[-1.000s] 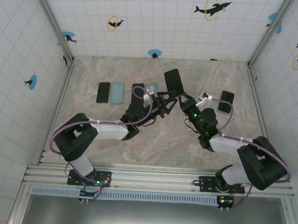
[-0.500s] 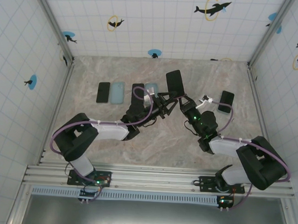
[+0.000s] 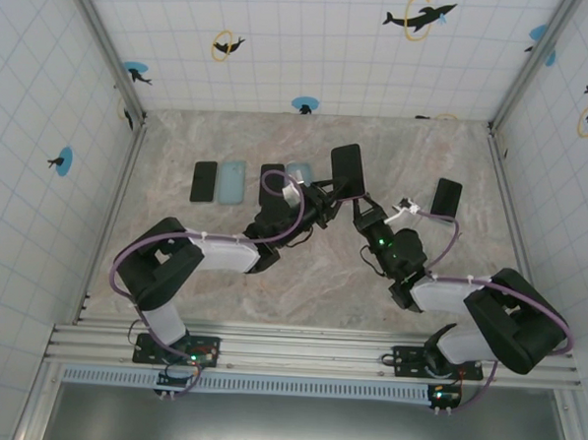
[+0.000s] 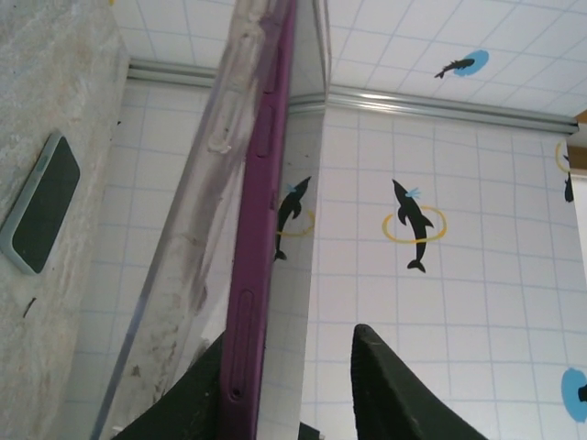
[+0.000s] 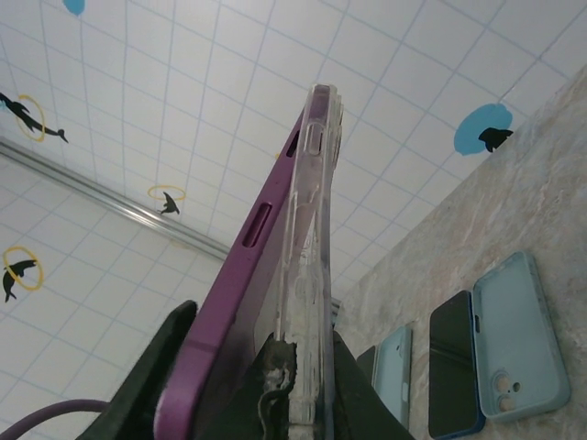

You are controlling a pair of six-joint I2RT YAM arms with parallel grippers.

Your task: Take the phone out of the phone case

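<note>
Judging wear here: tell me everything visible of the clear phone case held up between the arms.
The clear phone case is scuffed, smudged see-through plastic with moulded side buttons, the purple phone partly out of it. Raised above the table, it is clamped by the right gripper; the left gripper straddles the phone.

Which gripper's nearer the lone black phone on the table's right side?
Right. The right gripper holds the clear case just left of that black phone; the left gripper is farther left, beyond the clear case.

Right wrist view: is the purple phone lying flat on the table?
No: the purple phone stands edge-on beside the right gripper, clear case alongside it.
</note>
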